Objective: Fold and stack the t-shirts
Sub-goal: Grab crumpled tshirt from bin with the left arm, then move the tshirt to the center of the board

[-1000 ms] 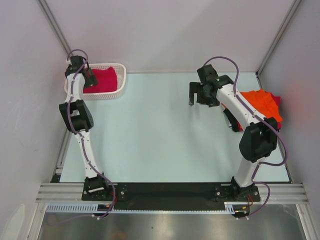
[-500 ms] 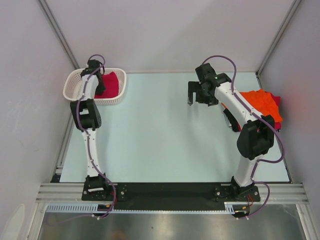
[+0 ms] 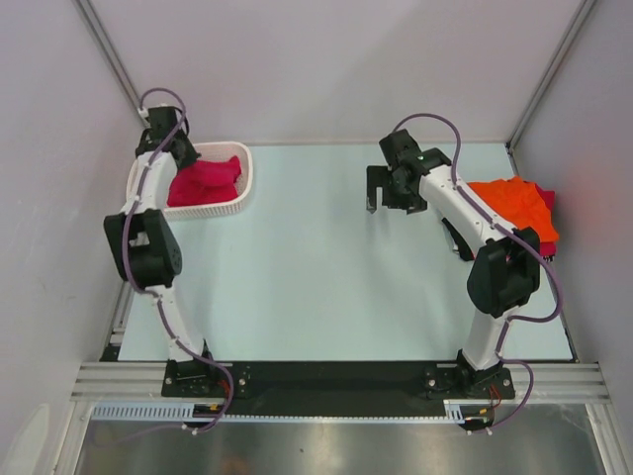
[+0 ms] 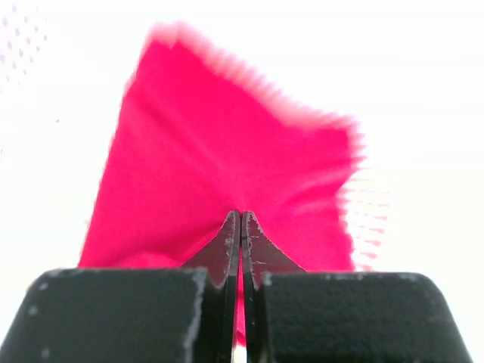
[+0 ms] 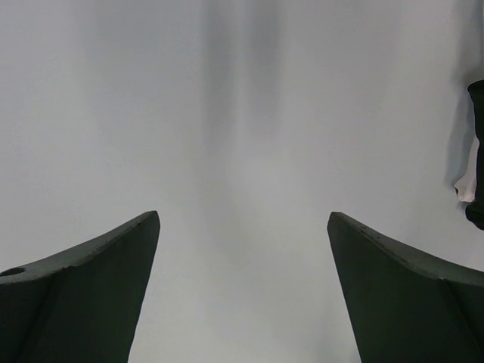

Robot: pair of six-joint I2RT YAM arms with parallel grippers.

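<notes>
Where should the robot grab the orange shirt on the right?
Probably pinch a raised fold of the orange shirt at its edge nearest the open right gripper, coming down from above. It lies crumpled in a heap, so no flat hem shows.

Robot lab cell: plain white walls [image 3: 336, 59], aluminium framing [image 3: 119, 379], pale table [image 3: 297, 267].

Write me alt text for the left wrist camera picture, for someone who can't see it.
The left gripper is shut on a crimson t-shirt, its two dark fingers pressed together at bottom centre with cloth pinched between them. The shirt fans upward, blurred at its edges, against a washed-out white background.
</notes>
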